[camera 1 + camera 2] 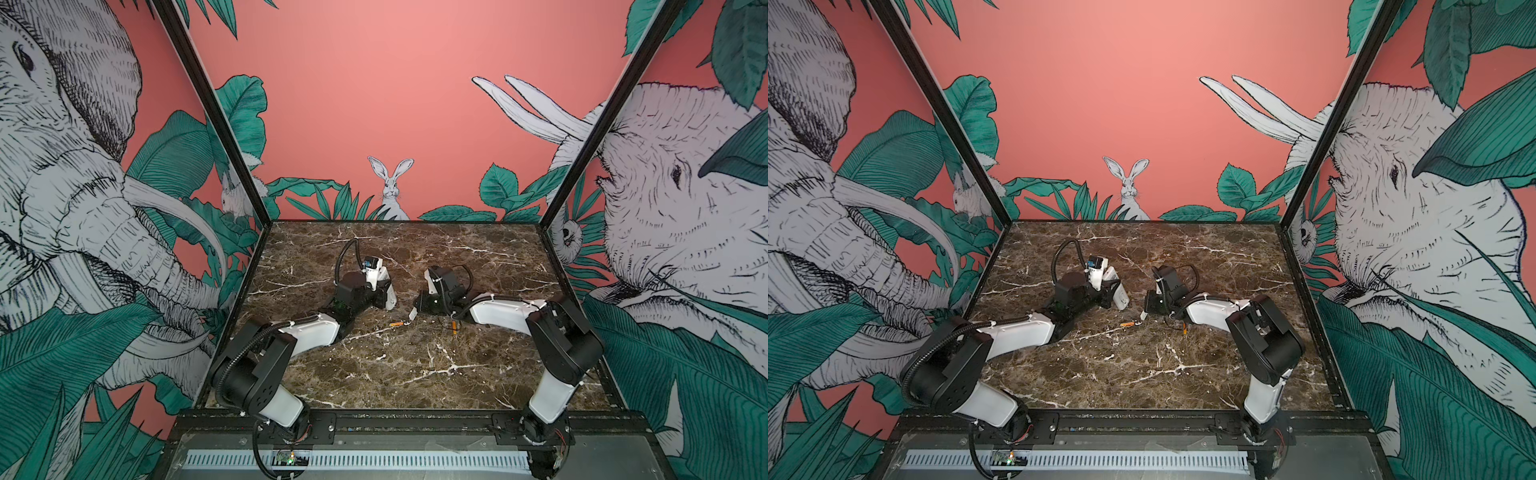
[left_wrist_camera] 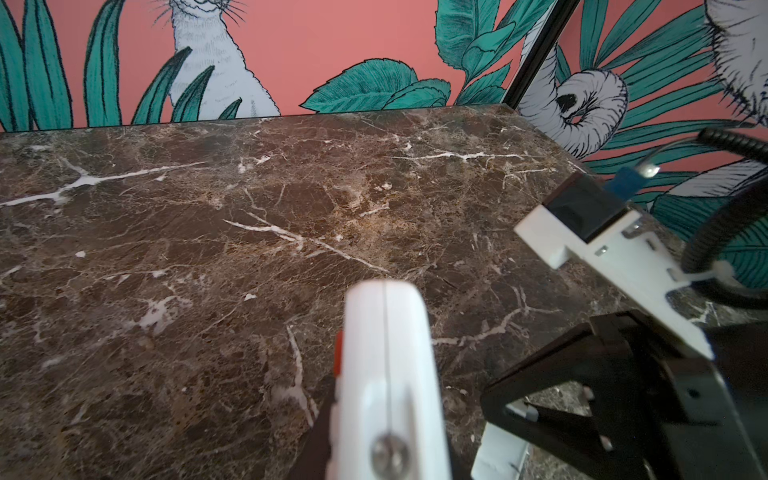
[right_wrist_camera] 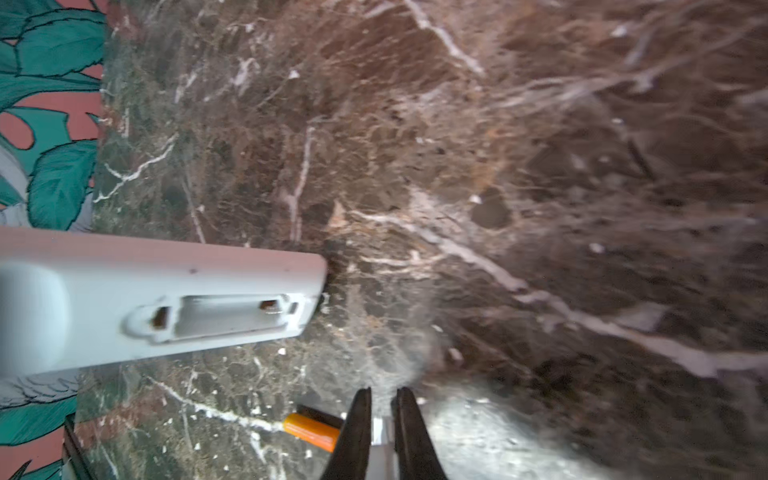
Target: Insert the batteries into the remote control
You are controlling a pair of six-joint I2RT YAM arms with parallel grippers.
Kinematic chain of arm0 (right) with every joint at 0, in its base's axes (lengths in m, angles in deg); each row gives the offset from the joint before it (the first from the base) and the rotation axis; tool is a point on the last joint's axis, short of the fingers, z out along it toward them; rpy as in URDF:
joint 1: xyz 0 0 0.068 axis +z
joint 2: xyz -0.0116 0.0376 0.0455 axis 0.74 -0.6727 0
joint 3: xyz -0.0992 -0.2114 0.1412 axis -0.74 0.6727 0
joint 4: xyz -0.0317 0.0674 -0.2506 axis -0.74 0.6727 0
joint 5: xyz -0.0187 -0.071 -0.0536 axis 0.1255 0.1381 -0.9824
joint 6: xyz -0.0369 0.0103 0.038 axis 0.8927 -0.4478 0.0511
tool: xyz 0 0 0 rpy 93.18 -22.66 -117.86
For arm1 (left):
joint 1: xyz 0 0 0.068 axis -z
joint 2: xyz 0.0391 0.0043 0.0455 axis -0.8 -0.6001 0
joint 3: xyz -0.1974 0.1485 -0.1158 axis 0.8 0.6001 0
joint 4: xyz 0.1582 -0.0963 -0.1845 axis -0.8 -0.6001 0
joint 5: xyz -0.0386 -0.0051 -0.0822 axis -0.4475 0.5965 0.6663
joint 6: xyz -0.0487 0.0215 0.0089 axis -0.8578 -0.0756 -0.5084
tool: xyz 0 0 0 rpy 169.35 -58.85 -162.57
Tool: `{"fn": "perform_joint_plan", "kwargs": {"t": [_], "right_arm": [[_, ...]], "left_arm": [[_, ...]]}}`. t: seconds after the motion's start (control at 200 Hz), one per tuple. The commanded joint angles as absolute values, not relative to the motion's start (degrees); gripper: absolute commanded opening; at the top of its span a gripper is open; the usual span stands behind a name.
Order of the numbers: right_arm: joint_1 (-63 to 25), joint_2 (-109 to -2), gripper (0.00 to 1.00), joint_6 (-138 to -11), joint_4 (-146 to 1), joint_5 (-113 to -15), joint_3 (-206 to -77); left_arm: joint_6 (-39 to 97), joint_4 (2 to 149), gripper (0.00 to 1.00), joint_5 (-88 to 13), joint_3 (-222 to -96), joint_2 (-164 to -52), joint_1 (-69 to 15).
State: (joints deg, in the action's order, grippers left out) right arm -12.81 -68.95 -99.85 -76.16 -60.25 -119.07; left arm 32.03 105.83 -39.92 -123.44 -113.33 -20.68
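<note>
My left gripper (image 1: 383, 296) is shut on the remote control (image 1: 389, 291), a slim white bar held tilted up off the table; the left wrist view shows it edge-on (image 2: 386, 365). The right wrist view shows the remote's plain back (image 3: 166, 291) with an open, empty battery bay. My right gripper (image 3: 384, 395) is low over the table, its jaws just starting to open to let go of a thin white cover piece (image 1: 413, 314). One orange battery (image 1: 397, 323) lies on the marble just left of that gripper and shows beside its fingers (image 3: 311, 430). A second battery (image 1: 455, 328) lies under the right forearm.
The dark marble table (image 1: 395, 374) is walled by patterned panels at the back and both sides. Black frame posts (image 1: 552, 216) stand at the far corners. The right arm's wrist camera mount (image 2: 582, 232) sits close to the remote.
</note>
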Motion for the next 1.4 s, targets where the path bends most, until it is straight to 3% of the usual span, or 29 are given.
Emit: {"fn": "perform_joint_plan", "kwargs": {"t": [0.0, 0.43, 0.76, 0.925, 1.2, 1.395], "right_arm": [[-16.04, -67.17, 0.14, -96.5, -77.09, -58.71, -117.42], [-27.04, -65.88, 0.2, -92.1, -81.1, -52.1, -111.21], [-29.01, -67.15, 0.43, -88.77, -77.58, -51.4, -114.47], [-28.92, -62.27, 0.53, -86.44, -72.18, -55.99, -113.54], [-24.77, -49.17, 0.54, -84.21, -62.33, -65.35, -107.5], [-20.1, -45.6, 0.54, -84.55, -58.32, -69.39, -105.15]], "left_arm": [[32.67, 102.64, 0.16, -38.67, -124.25, -112.86, -20.26], [32.07, 102.96, 0.16, -38.58, -124.06, -112.92, -20.23], [33.22, 100.59, 0.16, -39.45, -123.55, -110.58, -20.25], [33.61, 99.54, 0.16, -39.0, -123.79, -109.63, -20.27], [34.25, 98.25, 0.15, -37.16, -124.74, -108.4, -20.33], [33.67, 98.07, 0.14, -35.31, -126.42, -107.77, -20.41]]}}
